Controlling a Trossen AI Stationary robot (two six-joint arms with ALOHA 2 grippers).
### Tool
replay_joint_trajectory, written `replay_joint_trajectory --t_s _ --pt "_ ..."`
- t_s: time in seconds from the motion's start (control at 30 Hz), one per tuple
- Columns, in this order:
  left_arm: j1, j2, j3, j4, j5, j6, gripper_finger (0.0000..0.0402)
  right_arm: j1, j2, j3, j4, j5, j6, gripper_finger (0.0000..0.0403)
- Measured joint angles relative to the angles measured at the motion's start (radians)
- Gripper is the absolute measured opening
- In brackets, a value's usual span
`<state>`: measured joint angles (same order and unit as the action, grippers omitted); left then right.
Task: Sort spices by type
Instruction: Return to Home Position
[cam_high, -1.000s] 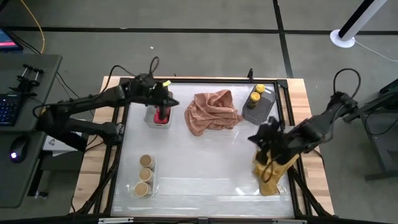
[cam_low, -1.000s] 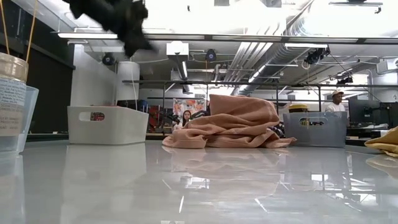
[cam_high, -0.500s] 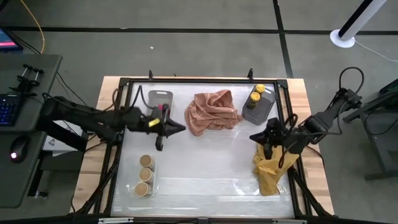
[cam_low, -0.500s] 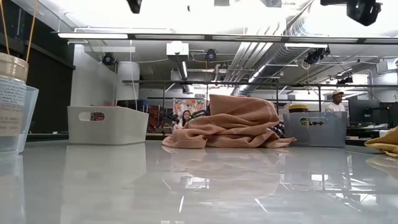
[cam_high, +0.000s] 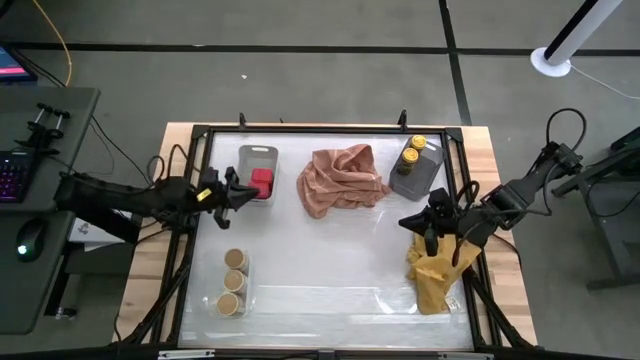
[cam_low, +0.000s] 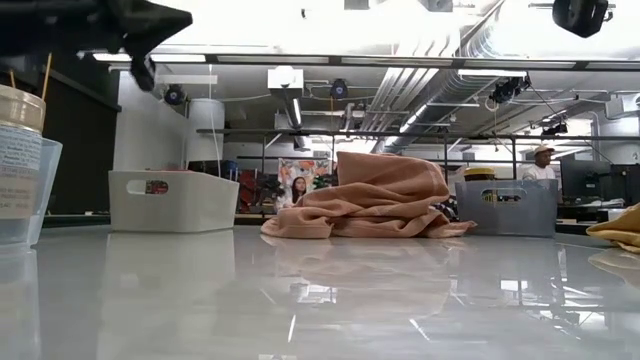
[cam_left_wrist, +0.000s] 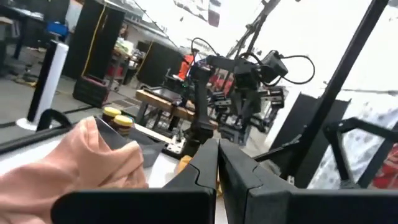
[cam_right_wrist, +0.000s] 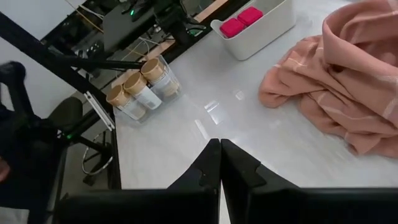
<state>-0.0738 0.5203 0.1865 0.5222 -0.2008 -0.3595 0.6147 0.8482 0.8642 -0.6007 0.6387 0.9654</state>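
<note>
Three tan-lidded jars (cam_high: 233, 283) stand in a clear tray at the near left. Two red boxy spices (cam_high: 261, 182) sit in a white tray (cam_high: 256, 158) at the far left. Two yellow-lidded jars (cam_high: 412, 150) stand in a grey tray (cam_high: 418, 178) at the far right. My left gripper (cam_high: 250, 193) hangs shut over the table's left edge beside the white tray, pointing about level toward the right and holding nothing. My right gripper (cam_high: 408, 222) is shut and empty, above the table just left of the yellow cloth (cam_high: 435, 275), slanting down toward the left.
A crumpled pink cloth (cam_high: 340, 178) lies at the far middle, between the white and grey trays. The yellow cloth lies at the near right edge. A black frame (cam_high: 330, 128) runs round the table. The table's middle (cam_high: 330, 260) is bare.
My left gripper has left its place above the white tray, swung out over the table, then drawn back to the left edge, tipping from pointing down to about level. My right gripper has tipped up from pointing down over the yellow cloth and then kept still.
</note>
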Motion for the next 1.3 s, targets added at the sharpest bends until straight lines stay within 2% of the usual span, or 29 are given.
replay_joint_trajectory --t_s 0.17,0.33,0.73,0.97,1.13,1.3 --pt "-0.016 -0.117 -0.099 0.006 -0.022 -0.031 0.0 0.0 0.0 0.0 0.02 0.0 0.005 0.0" --pt "-0.021 -0.175 -0.176 0.005 -0.026 -0.055 0.0 0.007 0.0 0.0 0.021 -0.002 0.024 0.0" --pt "-0.019 -0.209 -0.175 -0.033 -0.037 -0.129 0.0 0.154 0.0 0.0 -0.061 0.016 0.026 0.0" --pt "-0.019 -0.209 -0.175 -0.043 -0.037 -0.089 0.0 0.257 -0.038 -0.048 -0.085 0.128 0.003 0.0" --pt "-0.018 -0.208 -0.174 -0.058 -0.036 -0.076 0.0 0.226 -0.169 -0.221 0.063 0.122 -0.057 0.0" --pt "-0.018 -0.208 -0.174 -0.058 -0.035 -0.076 0.0 0.061 -0.369 -0.414 0.388 -0.028 -0.271 0.0"
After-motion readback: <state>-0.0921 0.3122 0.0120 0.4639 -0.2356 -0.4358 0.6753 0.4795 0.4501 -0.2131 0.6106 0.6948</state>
